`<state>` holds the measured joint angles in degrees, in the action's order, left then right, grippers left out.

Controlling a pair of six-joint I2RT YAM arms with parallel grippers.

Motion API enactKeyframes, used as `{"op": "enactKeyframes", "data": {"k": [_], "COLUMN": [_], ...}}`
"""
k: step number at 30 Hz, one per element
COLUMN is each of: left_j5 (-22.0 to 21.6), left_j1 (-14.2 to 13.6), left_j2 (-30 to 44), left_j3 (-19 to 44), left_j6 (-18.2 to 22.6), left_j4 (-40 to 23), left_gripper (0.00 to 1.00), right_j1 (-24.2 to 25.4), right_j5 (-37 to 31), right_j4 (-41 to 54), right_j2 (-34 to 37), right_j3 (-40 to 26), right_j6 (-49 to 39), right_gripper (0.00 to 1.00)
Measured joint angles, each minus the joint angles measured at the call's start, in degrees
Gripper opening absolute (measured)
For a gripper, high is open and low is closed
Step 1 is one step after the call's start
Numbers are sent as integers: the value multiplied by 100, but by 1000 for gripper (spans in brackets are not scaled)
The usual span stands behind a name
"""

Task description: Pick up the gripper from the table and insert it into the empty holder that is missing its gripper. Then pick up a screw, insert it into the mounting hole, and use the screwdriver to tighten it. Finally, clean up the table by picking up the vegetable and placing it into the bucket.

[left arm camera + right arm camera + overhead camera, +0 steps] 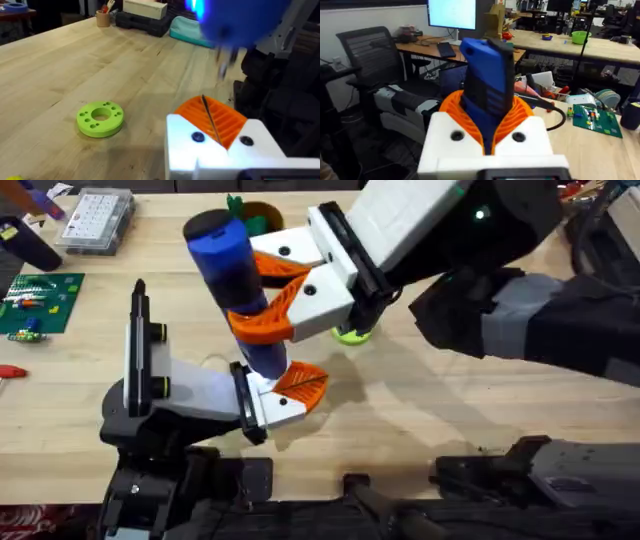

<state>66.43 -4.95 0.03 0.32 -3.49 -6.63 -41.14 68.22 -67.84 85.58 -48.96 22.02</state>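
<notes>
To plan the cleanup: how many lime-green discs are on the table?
1. The lime-green disc lies flat on the table, apart from other things; the arms may hide others.

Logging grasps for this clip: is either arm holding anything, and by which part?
The right gripper holds the screwdriver, jaws clamped around its blue body at mid-length. Whether the left gripper holds anything cannot be told.

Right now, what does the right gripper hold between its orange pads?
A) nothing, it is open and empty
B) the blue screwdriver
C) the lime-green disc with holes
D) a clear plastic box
B: the right gripper is closed around the body of the blue screwdriver, and the right wrist view also shows the blue body clamped between the orange pads.
</notes>
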Motion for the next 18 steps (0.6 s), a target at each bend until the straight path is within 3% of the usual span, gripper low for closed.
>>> {"op": "enactKeyframes", "data": {"k": [18], "left_j5": [1], "left_j1": [0], "left_j2": [1], "left_j3": [0], "left_j6": [2], "left_j4": [0], "left_gripper": [18], "right_j1": [-12], "right_j5": [1], "right_j4": [-26], "right_j2": [1], "right_j3": [2], "right_j6": [18], "right_gripper": [51]}}
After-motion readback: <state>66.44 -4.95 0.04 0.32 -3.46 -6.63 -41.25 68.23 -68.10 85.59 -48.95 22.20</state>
